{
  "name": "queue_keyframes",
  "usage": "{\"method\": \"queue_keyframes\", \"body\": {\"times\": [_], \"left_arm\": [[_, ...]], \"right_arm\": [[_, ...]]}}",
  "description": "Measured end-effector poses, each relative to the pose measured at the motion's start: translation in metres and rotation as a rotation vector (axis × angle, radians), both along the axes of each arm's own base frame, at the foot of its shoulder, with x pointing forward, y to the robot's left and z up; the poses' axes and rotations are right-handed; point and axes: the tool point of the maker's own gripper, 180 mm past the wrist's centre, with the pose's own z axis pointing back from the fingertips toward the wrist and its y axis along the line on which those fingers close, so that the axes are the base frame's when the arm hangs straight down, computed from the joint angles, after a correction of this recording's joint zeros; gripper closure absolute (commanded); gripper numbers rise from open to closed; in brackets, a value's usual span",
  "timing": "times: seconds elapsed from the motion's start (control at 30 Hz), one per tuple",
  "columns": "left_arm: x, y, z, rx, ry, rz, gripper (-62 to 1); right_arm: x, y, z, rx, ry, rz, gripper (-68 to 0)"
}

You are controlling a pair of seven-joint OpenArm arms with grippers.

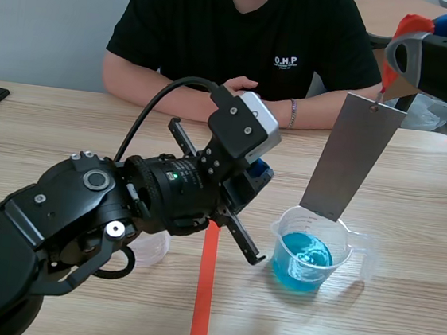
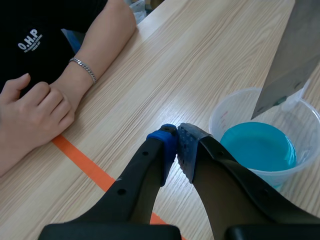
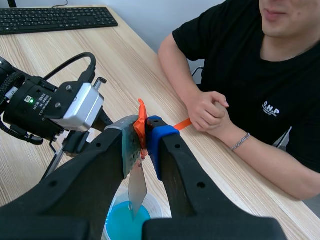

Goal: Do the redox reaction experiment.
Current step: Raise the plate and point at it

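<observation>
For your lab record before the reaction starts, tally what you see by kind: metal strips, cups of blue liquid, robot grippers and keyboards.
metal strip: 1
cup of blue liquid: 1
robot grippers: 2, the left gripper and the right gripper
keyboard: 1
Total: 5

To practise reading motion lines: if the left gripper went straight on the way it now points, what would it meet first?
Probably the wooden table, just beside the beaker. The left gripper points forward and down at bare wood, though depth is hard to judge.
</observation>
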Motion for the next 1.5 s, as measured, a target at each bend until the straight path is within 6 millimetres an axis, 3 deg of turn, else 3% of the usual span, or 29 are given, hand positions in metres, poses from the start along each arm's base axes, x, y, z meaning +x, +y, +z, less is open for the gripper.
{"method": "queue_keyframes", "body": {"times": [0.47,1.5], "left_arm": [[-0.001,-0.004,-0.015,0.025,0.036,0.008,-4.0],[-0.001,-0.004,-0.015,0.021,0.035,0.007,-4.0]], "right_arm": [[0.0,0.0,0.0,0.0,0.0,0.0,-1.5],[0.0,0.0,0.0,0.0,0.0,0.0,-1.5]]}}
